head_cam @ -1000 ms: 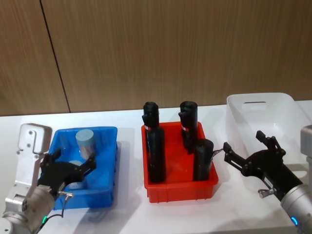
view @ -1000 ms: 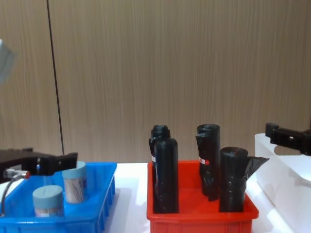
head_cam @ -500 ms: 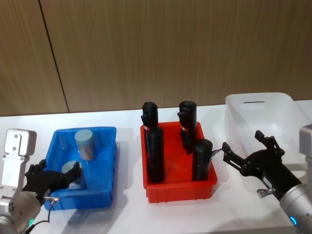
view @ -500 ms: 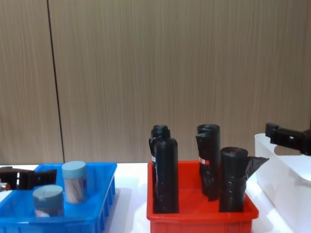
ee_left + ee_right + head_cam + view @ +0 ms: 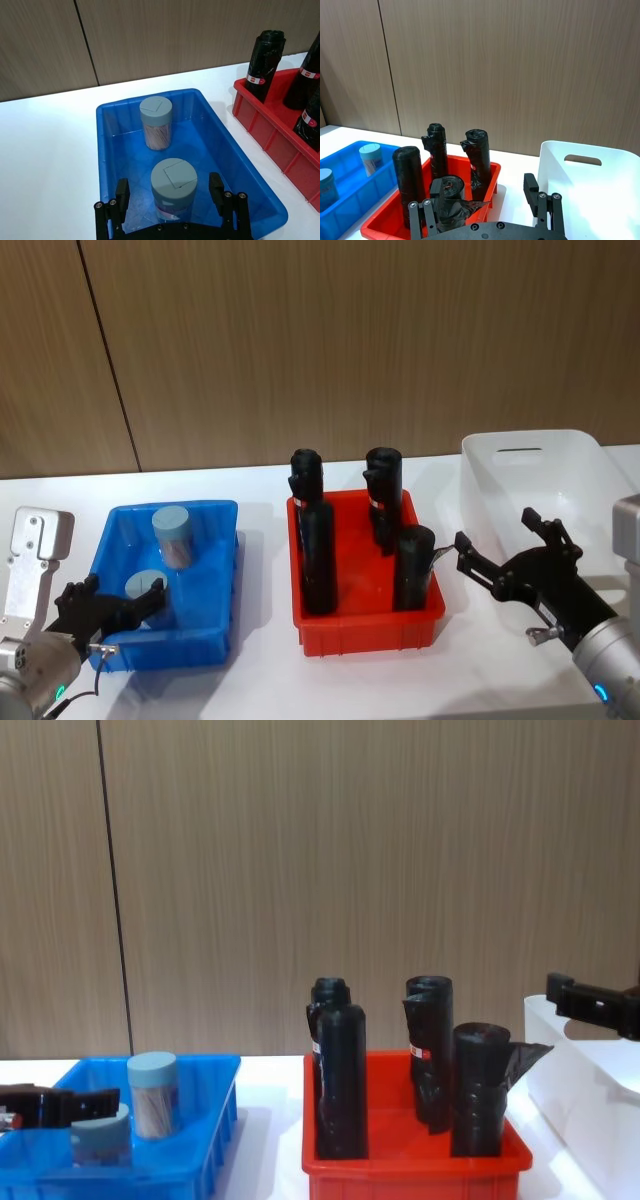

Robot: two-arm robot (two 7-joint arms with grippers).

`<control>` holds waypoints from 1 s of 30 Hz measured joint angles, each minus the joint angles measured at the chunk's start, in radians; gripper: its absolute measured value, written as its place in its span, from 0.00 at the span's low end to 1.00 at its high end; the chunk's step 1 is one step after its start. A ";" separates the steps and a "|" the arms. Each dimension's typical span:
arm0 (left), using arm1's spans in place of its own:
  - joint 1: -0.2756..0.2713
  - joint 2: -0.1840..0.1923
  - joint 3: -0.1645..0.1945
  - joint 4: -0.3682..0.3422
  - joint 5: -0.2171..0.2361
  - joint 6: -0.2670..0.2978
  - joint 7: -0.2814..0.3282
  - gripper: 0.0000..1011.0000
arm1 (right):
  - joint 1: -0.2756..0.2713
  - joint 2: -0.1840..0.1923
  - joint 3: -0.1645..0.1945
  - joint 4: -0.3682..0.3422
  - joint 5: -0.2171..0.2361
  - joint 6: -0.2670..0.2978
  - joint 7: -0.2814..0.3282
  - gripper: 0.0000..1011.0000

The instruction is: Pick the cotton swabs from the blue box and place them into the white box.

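The blue box [image 5: 218, 585] sits at the left of the white tabletop [image 5: 260, 685] and holds two jars of cotton swabs, both upright with their pale lids on. The far jar [image 5: 172, 536] stands toward the back of the box, and the near jar [image 5: 173, 192] stands closer to its front wall, well apart from the other. In the middle of the tabletop is a red bin [image 5: 370, 628] with four black rolls [image 5: 319, 558] standing upright in it, two at the back and two in front. At the far right stands the taller white box [image 5: 592, 454], its oval handle cutout facing the back wall.

The left pincer [image 5: 115, 595] is low over the front end of the blue box with its fingers spread wide. One finger is on each side of the near jar, with a gap showing on both sides, so it is not gripping the jar. The right pincer [image 5: 497, 530] hangs between the red bin and the white box, near the white box's front left corner. Its fingers are likewise spread apart and it holds nothing.
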 joint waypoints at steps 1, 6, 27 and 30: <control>0.000 0.000 0.000 0.000 0.000 0.000 0.000 0.99 | 0.000 0.000 0.000 0.000 0.000 0.000 0.000 0.99; -0.030 -0.014 0.001 0.056 0.020 0.000 -0.047 0.99 | 0.000 0.000 0.000 0.000 0.000 0.000 0.000 0.99; -0.123 -0.064 0.018 0.233 0.081 -0.025 -0.171 0.99 | 0.000 0.000 0.000 0.000 0.000 0.000 0.000 0.99; -0.133 -0.070 0.021 0.251 0.087 -0.028 -0.183 0.95 | 0.000 0.000 0.000 0.000 0.000 0.000 0.000 0.99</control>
